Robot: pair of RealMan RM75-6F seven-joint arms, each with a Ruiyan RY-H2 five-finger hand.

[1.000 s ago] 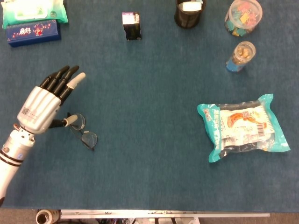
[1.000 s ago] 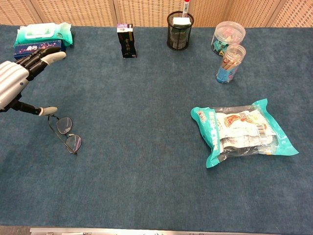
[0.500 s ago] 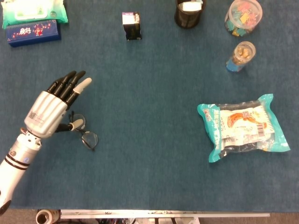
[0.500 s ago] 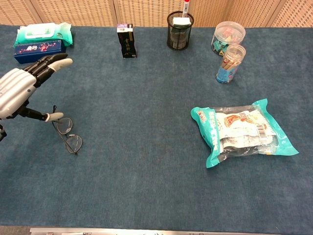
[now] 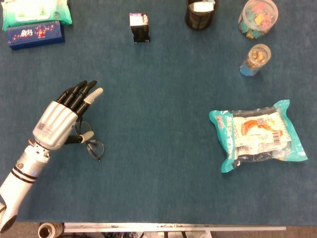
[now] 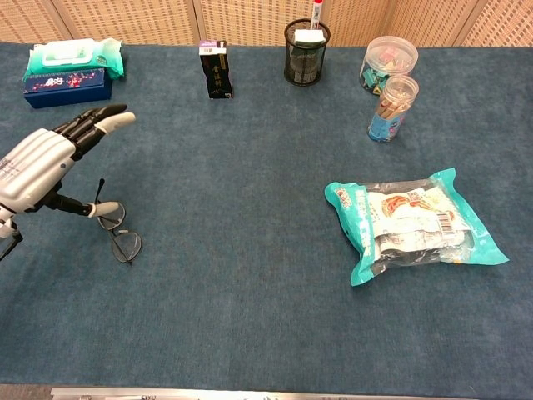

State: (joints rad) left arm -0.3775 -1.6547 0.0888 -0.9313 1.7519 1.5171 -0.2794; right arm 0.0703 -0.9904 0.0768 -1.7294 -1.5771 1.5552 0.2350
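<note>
Left hand (image 5: 59,121) hovers spread and empty over the eyeglasses (image 6: 117,230) on the table's left side; looks like the reach, and next its fingers need lowering around the frame

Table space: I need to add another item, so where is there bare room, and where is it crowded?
Bare cloth spans the middle, between the glasses under the left hand and the snack bag, and along the near edge. The far edge is crowded: wipes pack, blue box, small carton, mesh cup, two jars.
</note>
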